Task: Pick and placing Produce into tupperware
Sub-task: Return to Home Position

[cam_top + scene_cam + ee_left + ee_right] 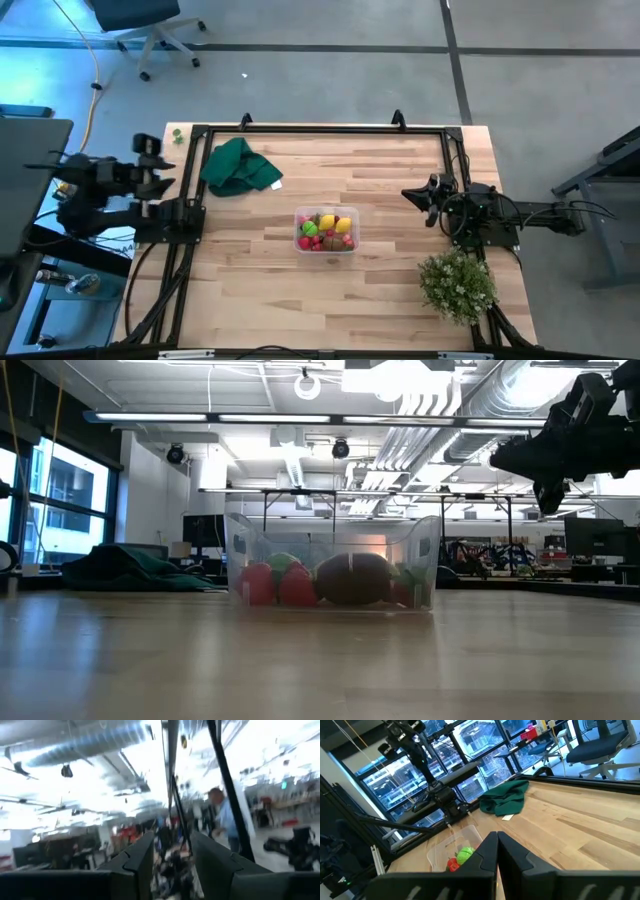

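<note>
**Tub filled, both arms clear of it**

Tupperware (297, 231) sits mid-worktop (400, 290), long axis running left to right between the two arms. Produce (326, 231) is heaped inside: red, yellow, green and one brown piece against the near wall in the low view. One small green bit lies loose at the worktop's far-left corner.

Right gripper (412, 194) hangs above the worktop, out to the tub's right and a little toward the far edge. It points at the tub, jaws pressed together with nothing between them. It is the nearer arm.

Left gripper (171, 836) is drawn back by the worktop's left edge, well apart from the tub. It faces tilted upward across the room, jaws spread with a clear gap, empty.

Green cloth (238, 167) lies far-left of the tub, leafy plant (457, 283) at the near right, beside the right arm.

Judgement: filling looks done. A retreat for the right arm runs straight back, away from the tub, minding the plant.
</note>
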Tool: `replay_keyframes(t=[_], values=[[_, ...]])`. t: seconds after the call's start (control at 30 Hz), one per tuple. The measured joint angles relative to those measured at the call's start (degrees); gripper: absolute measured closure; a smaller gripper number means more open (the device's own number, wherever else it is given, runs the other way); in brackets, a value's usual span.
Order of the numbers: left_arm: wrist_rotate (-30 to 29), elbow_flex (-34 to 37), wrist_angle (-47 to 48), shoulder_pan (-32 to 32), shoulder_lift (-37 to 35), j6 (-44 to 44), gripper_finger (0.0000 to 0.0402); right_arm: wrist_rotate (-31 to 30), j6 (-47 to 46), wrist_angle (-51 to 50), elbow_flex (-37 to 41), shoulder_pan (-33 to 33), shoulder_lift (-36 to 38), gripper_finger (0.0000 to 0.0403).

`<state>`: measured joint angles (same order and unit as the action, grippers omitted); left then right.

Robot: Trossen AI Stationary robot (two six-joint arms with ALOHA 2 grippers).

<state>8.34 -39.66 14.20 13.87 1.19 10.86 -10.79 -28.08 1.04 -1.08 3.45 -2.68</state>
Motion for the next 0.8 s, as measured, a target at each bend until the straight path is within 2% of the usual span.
replay_keyframes(t=[0.2, 0.37, 0.53, 0.8], values=[[0.76, 15.77, -14.47, -0.02, 0.23, -5.04, 0.0280, 0.00, 0.00, 0.00, -0.01, -0.01, 0.02, 0.0402], [1.19, 25.81, -19.47, -0.01, 0.30, -8.10, 0.0280, 0.00, 0.00, 0.00, 0.00, -0.01, 0.00, 0.0402], [1.70, 31.16, -19.16, 0.00, 0.27, -7.26, 0.0280, 0.00, 0.00, 0.00, -0.01, 0.01, 0.00, 0.0402], [-1.10, 33.46, -11.51, -0.02, 0.24, -1.33, 0.0280, 0.00, 0.00, 0.00, 0.00, -0.01, 0.00, 0.0402]])
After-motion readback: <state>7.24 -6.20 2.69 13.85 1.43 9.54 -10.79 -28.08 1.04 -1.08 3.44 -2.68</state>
